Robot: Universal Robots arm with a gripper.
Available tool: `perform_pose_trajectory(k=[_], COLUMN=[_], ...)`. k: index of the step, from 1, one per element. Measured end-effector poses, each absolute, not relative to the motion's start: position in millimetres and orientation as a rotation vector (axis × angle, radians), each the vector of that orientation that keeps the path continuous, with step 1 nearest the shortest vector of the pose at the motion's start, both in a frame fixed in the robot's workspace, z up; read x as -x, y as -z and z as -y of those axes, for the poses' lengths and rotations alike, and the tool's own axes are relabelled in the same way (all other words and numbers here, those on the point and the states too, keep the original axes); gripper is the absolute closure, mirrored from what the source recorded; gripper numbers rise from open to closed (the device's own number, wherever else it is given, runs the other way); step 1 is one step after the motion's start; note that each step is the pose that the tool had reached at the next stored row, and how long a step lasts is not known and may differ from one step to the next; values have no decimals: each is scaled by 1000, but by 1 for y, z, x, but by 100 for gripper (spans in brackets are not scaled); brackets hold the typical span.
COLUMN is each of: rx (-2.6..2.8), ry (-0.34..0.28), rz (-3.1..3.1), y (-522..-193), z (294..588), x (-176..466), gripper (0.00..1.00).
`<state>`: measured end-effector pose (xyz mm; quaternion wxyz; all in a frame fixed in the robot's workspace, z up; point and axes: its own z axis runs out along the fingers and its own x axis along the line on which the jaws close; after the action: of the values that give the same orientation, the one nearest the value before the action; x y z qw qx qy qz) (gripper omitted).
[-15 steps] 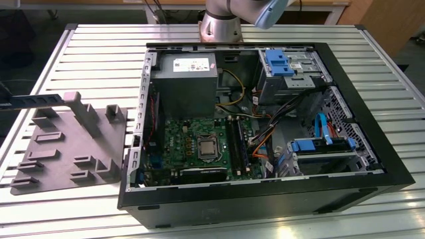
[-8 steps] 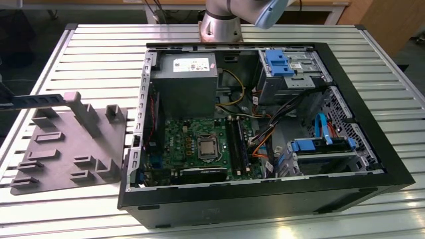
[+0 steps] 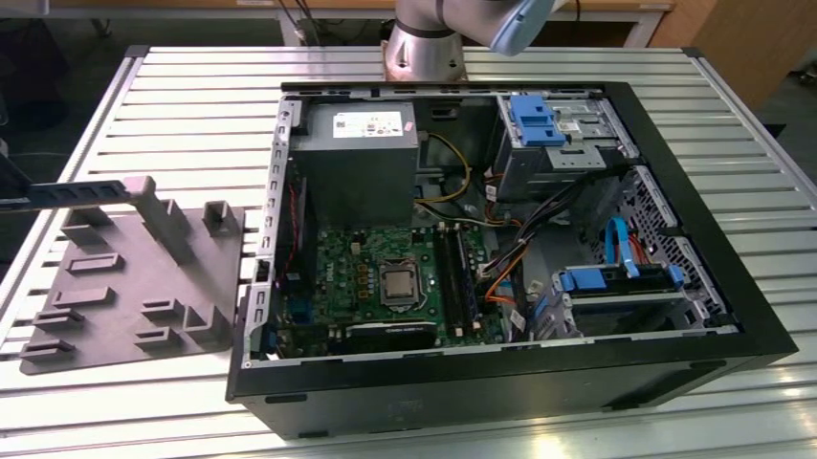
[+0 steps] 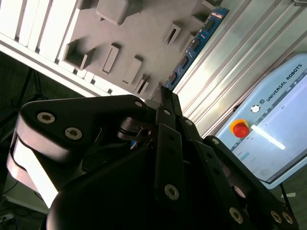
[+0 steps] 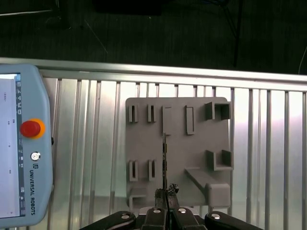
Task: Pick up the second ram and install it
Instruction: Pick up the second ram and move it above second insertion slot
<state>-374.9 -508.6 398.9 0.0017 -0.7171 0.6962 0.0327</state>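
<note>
As I watch the first wrist view, my claw (image 5: 165,192) pinches the second ram (image 5: 164,153) over the grey tray (image 5: 144,143).

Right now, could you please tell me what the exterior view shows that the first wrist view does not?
The exterior view adds the open computer case with its motherboard. The first wrist view adds the teach pendant and the pincer closed on the second ram. Both show the grey tray and that ram above it.
</note>
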Motion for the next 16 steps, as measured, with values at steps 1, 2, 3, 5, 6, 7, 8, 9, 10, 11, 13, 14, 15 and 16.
perform_pose_trajectory(k=[1, 2, 3, 5, 6, 7, 8, 9, 10, 11, 13, 14, 15, 16], rx=[2251, 2250, 2250, 2250, 2250, 2250, 2250, 2250, 2250, 2250, 2250, 2250, 2250, 2250], ry=[-103, -103, -103, -103, -103, -103, -103, -103, -103, -103, -103, -103, -103, -103], rz=[-2185, -2185, -2185, -2185, -2185, -2185, -2185, -2185, -2185, -2185, -2185, -2185, -2185, -2185], y=[-399, -399, -399, -399, -399, -399, -399, -399, -399, -399, -399, -399, -399, -399], z=[509, 509, 509, 509, 509, 509, 509, 509, 509, 509, 509, 509, 509, 509], x=[374, 374, 374, 373, 373, 372, 372, 371, 371, 371, 370, 369, 369, 369], gripper=[88, 88, 88, 88, 88, 88, 88, 88, 88, 88, 88, 88, 88, 88])
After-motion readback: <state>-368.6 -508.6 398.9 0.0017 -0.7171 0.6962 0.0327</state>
